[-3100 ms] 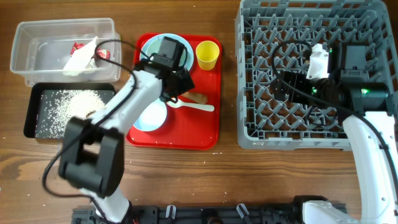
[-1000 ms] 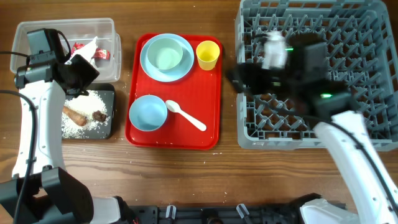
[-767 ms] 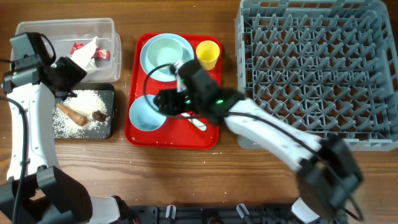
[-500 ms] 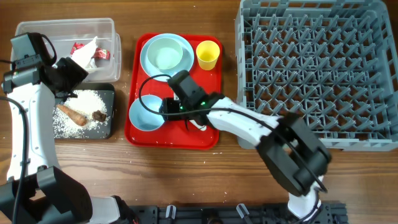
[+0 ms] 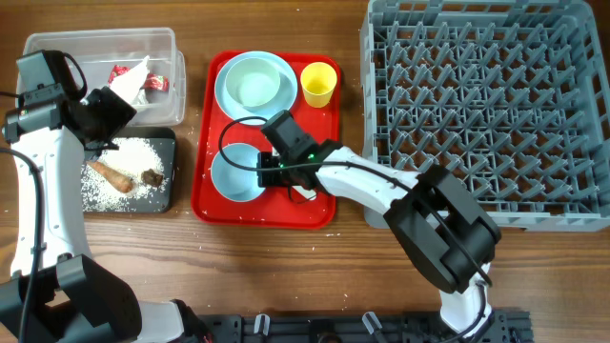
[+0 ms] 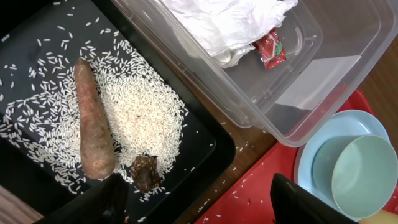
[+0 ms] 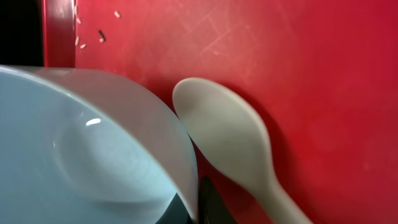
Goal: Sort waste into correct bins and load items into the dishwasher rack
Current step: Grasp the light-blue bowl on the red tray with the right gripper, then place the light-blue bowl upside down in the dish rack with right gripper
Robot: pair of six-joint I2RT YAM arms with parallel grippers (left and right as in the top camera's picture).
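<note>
Currently: left gripper (image 6: 199, 193) hangs over the black tray (image 6: 202, 146) edge, jaws wide and empty, well apart from any dish. Light blue bowl (image 5: 233, 173) sits near-left on the red tray (image 5: 324, 208). Right gripper (image 5: 270, 171) is at its right rim, jaws shut on the wall, clamping it. White spoon (image 7: 224, 137) lies just right of that rim, handle running near-right. Rack (image 5: 477, 105) is further right, so the right arm is nearer.

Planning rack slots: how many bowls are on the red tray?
2. The mint-green bowl sits on the blue plate at the tray's far end; the light blue bowl is front left, beside the spoon. None seems hidden.
</note>
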